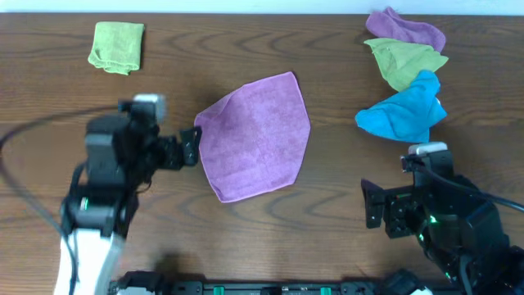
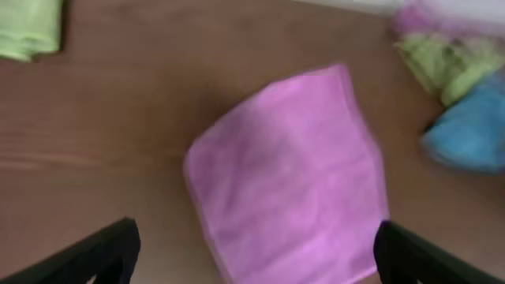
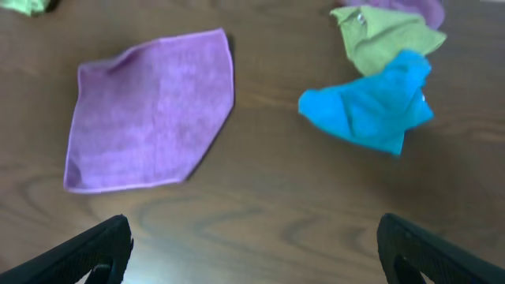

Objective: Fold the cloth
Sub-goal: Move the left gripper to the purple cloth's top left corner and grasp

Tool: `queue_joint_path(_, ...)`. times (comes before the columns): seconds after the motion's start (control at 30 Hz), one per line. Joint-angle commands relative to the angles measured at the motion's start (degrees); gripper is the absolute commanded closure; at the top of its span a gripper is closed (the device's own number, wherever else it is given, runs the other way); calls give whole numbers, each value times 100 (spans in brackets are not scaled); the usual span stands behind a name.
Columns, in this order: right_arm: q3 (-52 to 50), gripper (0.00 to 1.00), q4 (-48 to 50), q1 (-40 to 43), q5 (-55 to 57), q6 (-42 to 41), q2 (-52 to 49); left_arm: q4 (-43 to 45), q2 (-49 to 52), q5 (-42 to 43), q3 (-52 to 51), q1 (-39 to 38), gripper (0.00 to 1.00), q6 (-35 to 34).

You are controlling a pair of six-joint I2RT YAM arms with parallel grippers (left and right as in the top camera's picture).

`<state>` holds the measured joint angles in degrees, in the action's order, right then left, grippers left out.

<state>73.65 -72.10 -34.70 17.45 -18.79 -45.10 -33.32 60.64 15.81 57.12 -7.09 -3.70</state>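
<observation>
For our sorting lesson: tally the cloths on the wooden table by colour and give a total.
Purple: 2 (flat purple square cloth, crumpled purple cloth)
Green: 2 (folded green cloth, crumpled green cloth)
Blue: 1 (crumpled blue cloth)
Total: 5

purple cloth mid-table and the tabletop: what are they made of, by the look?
Purple cloth: soft textile, probably microfibre or terry. It is matte with a fine fuzzy nap and a thin band along the edges that looks hemmed; the exact fibre is unclear.
Tabletop: dark brown wood grain with a slight sheen. It could be veneer or laminate, I cannot tell which.
</observation>
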Motion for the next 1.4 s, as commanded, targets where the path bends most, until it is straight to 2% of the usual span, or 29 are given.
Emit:
queue_joint_path(0.0,9,1,127,68,227,44,13,-262,914,-1519,846,-498,4,839)
queue_joint_path(0.1,0,1,267,179,229,42,0,-289,1827,-2441,1309,-885,4,1058)
queue_joint_path(0.17,-11,1,293,258,275,39,-26,-304,2345,-2704,1451,-1021,4,1145)
queue_joint_path(0.2,-31,1,297,293,299,37,-39,-299,2610,-2739,1478,-1071,0,1145)
queue_joint_path(0.27,-72,1,297,361,334,37,-66,-310,3014,-2739,1478,-1145,29,1141)
queue_joint_path(0.3,-103,1,313,400,337,37,-87,-341,3185,-2739,1478,-1180,50,1139)
queue_joint_path(0.33,-138,1,345,442,334,37,-109,-365,3418,-2734,1478,-1215,81,1106)
queue_joint_path(0.37,-162,1,387,479,334,37,-136,-439,3574,-2730,1478,-1224,90,997)
queue_joint_path(0.4,-170,1,426,507,334,39,-166,-579,3687,-2549,1478,-1228,94,767)
queue_joint_path(0.53,-175,1,485,540,334,39,-278,-468,3773,-1558,1478,-1255,94,632)
queue_joint_path(0.67,-177,1,487,542,310,37,-435,227,4046,-2022,1467,-1338,95,743)
queue_joint_path(0.7,-177,1,490,542,310,37,-487,258,4183,-2048,1467,-1362,95,931)
queue_joint_path(0.87,-177,1,490,542,310,37,-660,369,4739,-2247,1467,-1504,95,951)
queue_joint_path(1.03,-177,1,476,542,308,-50,-734,732,5062,-2240,1467,-1390,94,608)
queue_joint_path(1.37,-177,2,439,542,221,-52,-796,1705,5189,-2243,1467,-1064,94,612)
